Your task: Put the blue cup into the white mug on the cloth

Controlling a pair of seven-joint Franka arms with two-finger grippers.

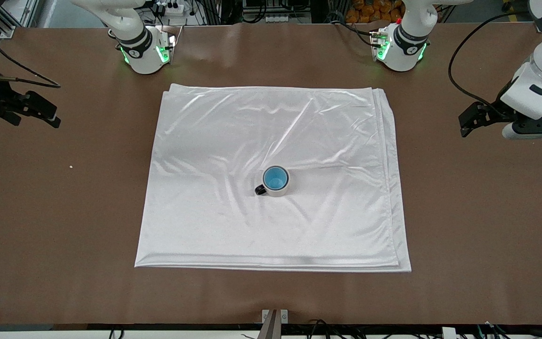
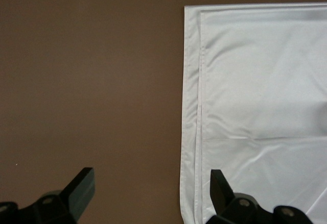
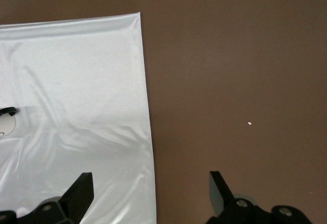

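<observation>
The blue cup [image 1: 275, 178] stands upright inside the white mug [image 1: 279, 191], whose black handle points toward the right arm's end of the table. The mug sits near the middle of the cloth [image 1: 252, 132], a little toward the front camera. My left gripper [image 1: 471, 120] waits open over bare table off the cloth's edge at the left arm's end, with nothing between its fingers. My right gripper [image 1: 47, 113] waits open off the cloth's edge at the right arm's end. The left wrist view shows the left gripper [image 2: 152, 175] over the cloth [image 2: 255, 81] edge. In the right wrist view the right gripper [image 3: 150, 178] straddles the cloth [image 3: 71, 81] edge, and a sliver of the mug [image 3: 5, 126] shows.
The brown table [image 1: 487, 212] surrounds the cloth on every side. A tiny white speck [image 1: 70, 166] lies on it toward the right arm's end. The two arm bases [image 1: 146, 52] [image 1: 400, 47] stand along the edge farthest from the front camera.
</observation>
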